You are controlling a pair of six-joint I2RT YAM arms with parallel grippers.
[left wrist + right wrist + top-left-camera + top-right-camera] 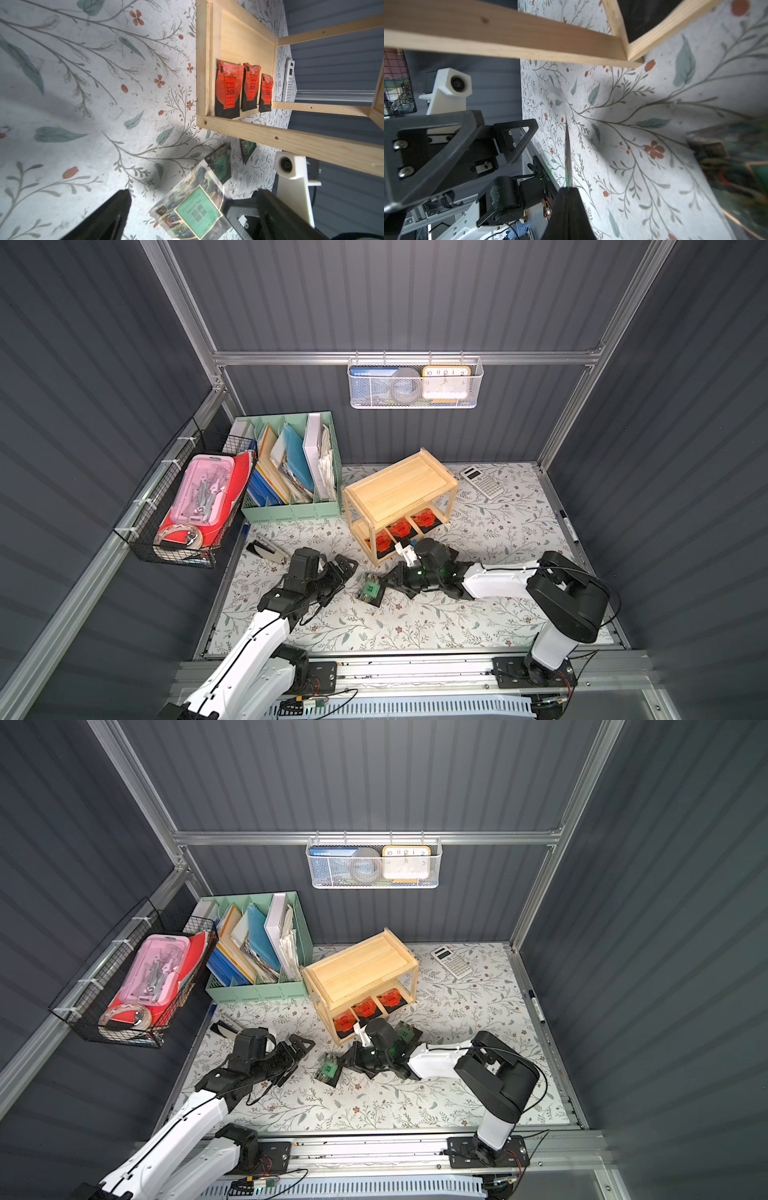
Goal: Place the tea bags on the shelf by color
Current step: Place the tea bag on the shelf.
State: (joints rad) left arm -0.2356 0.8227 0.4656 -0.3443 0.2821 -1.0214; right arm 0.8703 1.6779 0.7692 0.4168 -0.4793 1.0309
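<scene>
The light wooden shelf [399,485] stands at the back of the table. Three orange-labelled tea bags [401,527] [227,89] lie in a row on its lower tier. My right gripper [384,583] [568,188] is shut on a green-labelled tea bag [371,590] [567,149], which is on edge just above the mat in front of the shelf. That tea bag [195,209] sits just beyond the spread fingers of my left gripper [344,574] [193,218], which is open and not touching it. Another green tea bag [220,164] lies behind it, and a third [405,1031] by the right wrist.
A mint-green file organizer [291,472] stands left of the shelf, with a black wire basket [191,506] on the left wall. A calculator [482,482] lies at the back right, a marker [568,526] along the right edge, and a black-and-white tool [266,551] near the left arm.
</scene>
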